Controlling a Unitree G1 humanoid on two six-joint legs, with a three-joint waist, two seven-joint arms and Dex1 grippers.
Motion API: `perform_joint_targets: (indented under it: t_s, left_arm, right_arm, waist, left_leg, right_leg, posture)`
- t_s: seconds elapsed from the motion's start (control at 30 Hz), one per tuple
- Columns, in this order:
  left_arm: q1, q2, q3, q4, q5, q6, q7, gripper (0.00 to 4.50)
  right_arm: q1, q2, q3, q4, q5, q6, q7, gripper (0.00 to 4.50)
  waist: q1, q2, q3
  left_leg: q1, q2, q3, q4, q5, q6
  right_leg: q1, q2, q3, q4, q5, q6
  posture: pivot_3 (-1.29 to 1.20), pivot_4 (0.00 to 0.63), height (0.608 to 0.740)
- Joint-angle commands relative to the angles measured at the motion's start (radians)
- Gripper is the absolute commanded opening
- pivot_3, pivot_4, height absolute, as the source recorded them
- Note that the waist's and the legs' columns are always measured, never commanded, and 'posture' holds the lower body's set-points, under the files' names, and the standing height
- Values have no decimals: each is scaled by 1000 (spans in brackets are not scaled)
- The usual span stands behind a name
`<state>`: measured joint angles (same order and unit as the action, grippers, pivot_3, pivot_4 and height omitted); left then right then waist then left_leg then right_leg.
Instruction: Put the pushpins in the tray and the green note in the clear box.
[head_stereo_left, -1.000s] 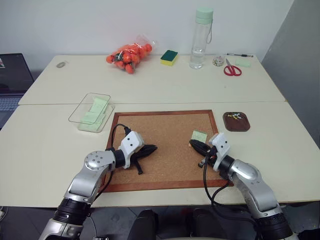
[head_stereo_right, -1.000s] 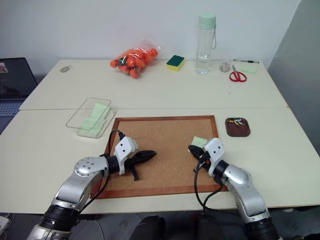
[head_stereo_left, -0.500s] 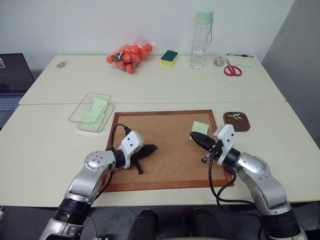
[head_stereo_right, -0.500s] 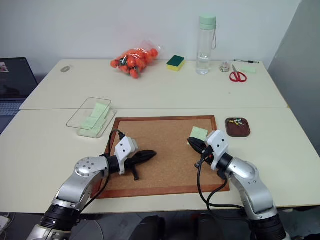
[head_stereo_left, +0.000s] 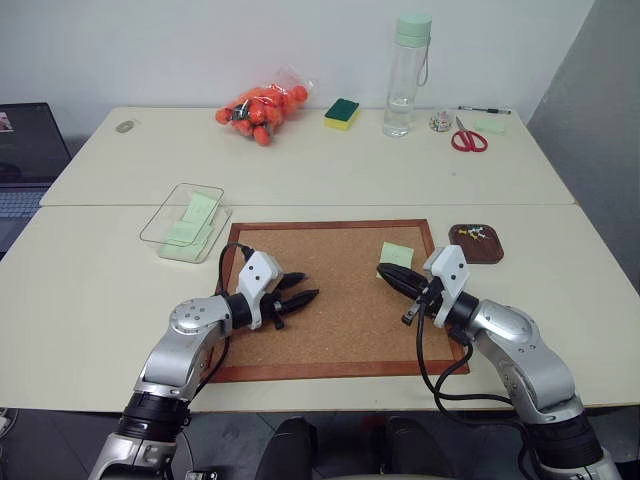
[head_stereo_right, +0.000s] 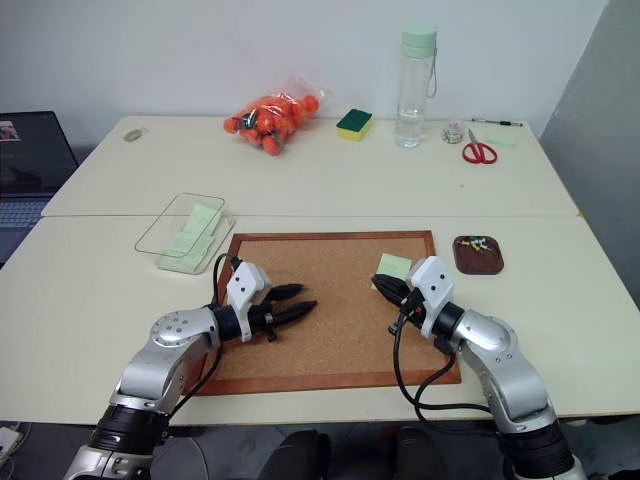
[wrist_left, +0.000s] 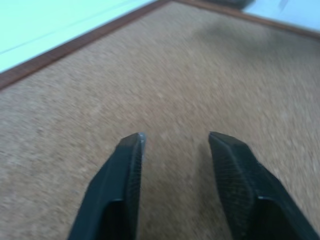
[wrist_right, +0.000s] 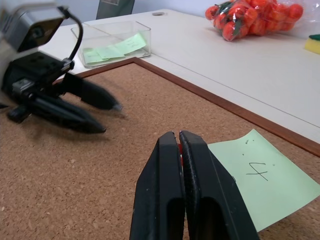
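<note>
Both grippers hung low over the cork board (head_stereo_left: 330, 300). Right gripper (wrist_right: 179, 142) had its fingers pressed together on the edge of the green note (head_stereo_left: 397, 254), holding it up off the board near the board's far right corner. Left gripper (head_stereo_left: 296, 295) stood with its fingers parted and nothing between them, well apart from the note. Pushpins lay in the tray (head_stereo_left: 474, 255) just off the board's right edge; the clear box (head_stereo_left: 184, 222), holding green slips, sat off the far left corner. Judged from this, the right arm should pass its note across to the left gripper and open only once that has hold of it, so the note can go on to the clear box.
</note>
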<state>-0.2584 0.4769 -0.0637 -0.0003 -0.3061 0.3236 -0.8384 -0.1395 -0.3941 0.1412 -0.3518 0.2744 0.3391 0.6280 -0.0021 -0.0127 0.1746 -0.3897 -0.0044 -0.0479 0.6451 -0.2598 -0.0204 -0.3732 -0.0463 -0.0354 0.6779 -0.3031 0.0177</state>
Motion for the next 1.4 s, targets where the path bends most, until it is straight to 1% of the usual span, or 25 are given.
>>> perform_joint_targets:
  t_s: [0.03, 0.13, 0.23, 0.3, 0.43, 0.5, 0.57, 0.7, 0.8, 0.9, 1.03, 1.3, 1.4]
  left_arm:
    - [-39, -16, 41, -44, -54, 62, 20, 3071]
    - [-52, -20, 46, -61, -78, 111, 25, 3727]
    - [-66, -29, 56, -90, -122, 187, 35, 4200]
    - [-89, -49, 79, -116, -183, 272, 59, 4492]
    - [-139, -97, 123, -169, -312, 457, 128, 4492]
    - [-168, -131, 144, -173, -335, 534, 209, 4492]
    - [-203, -174, 178, -171, -384, 614, 281, 4492]
    - [-295, -291, 270, -120, -489, 808, 458, 4492]
    - [-356, -372, 348, -66, -546, 882, 560, 4492]
    - [-402, -427, 407, -22, -599, 937, 627, 4492]
    - [-430, -451, 427, 10, -628, 997, 673, 4492]
    - [-435, -474, 455, 35, -670, 1073, 711, 4492]
    - [-436, -497, 471, 43, -681, 1100, 737, 4078]
  right_arm:
    - [-14, -9, -2, -33, -5, -20, 8, 0]
    - [-16, -12, 0, -33, -15, -32, 10, 0]
    - [-24, -17, 4, -34, -31, -52, 15, 0]
    - [-32, -26, 12, -33, -45, -70, 22, 0]
    - [-51, -39, 27, -29, -67, -104, 36, 0]
    - [-58, -43, 31, -28, -75, -114, 42, 0]
    - [-66, -47, 34, -29, -77, -122, 47, 0]
    - [-82, -62, 47, -38, -94, -143, 70, 0]
    - [-96, -65, 60, -45, -105, -152, 78, 0]
    - [-107, -66, 71, -50, -112, -156, 82, 0]
    - [-119, -67, 78, -51, -118, -157, 85, 0]
    - [-128, -57, 81, -58, -124, -150, 83, 0]
    - [-134, -53, 83, -58, -128, -150, 86, 0]
  waist:
    - [0, -1, 1]
    - [-1, -3, 2]
    - [0, -4, 3]
    - [0, -5, 4]
    - [0, -7, 5]
    - [0, -7, 5]
    - [0, -8, 6]
    - [0, -11, 7]
    - [1, -11, 8]
    - [-2, -11, 8]
    - [-1, -12, 8]
    - [2, -12, 8]
    - [2, -12, 8]
  left_leg:
    - [0, 0, 0, 0, 0, 0]
    - [-1, 0, 0, 0, 0, 0]
    - [-1, 0, 0, 0, 0, 0]
    - [-1, 0, 0, 0, 0, 0]
    - [-1, 0, -1, 1, 1, -1]
    - [-1, 0, -1, 0, 1, -1]
    - [-1, -1, -1, 0, 1, -2]
    - [-2, -1, -2, 1, 2, -4]
    - [-2, -1, -3, 1, 3, -5]
    - [-2, -1, -3, 1, 6, -10]
    - [-2, -1, -3, 1, 8, -13]
    - [-2, -1, -3, 1, 9, -16]
    - [-2, -1, -3, 0, 10, -17]
  right_leg:
    - [0, 0, 0, 0, 0, 0]
    - [0, 0, 0, 0, 0, 0]
    - [-1, 0, 0, 0, 0, -1]
    - [-1, 0, 0, 0, 0, -1]
    - [0, 0, -1, 0, 0, 0]
    - [0, 0, -1, 0, 0, 0]
    - [0, 0, -1, 0, 0, 0]
    - [0, 0, -2, 1, 0, 0]
    - [0, 0, -2, 1, 0, 1]
    - [0, 0, -2, 1, 0, 1]
    - [-1, 0, -2, 1, 0, 0]
    - [-1, 0, -2, 1, 1, 0]
    - [-1, 0, -2, 1, 1, 0]
  posture:
    - [0, 150, 740]
    - [0, 150, 740]
    - [0, 150, 740]
    - [0, 150, 740]
    - [0, 150, 740]
    - [0, 150, 740]
    - [0, 150, 740]
    - [0, 150, 740]
    - [0, 150, 740]
    - [0, 150, 740]
    - [0, 150, 740]
    - [0, 150, 740]
    - [0, 150, 740]
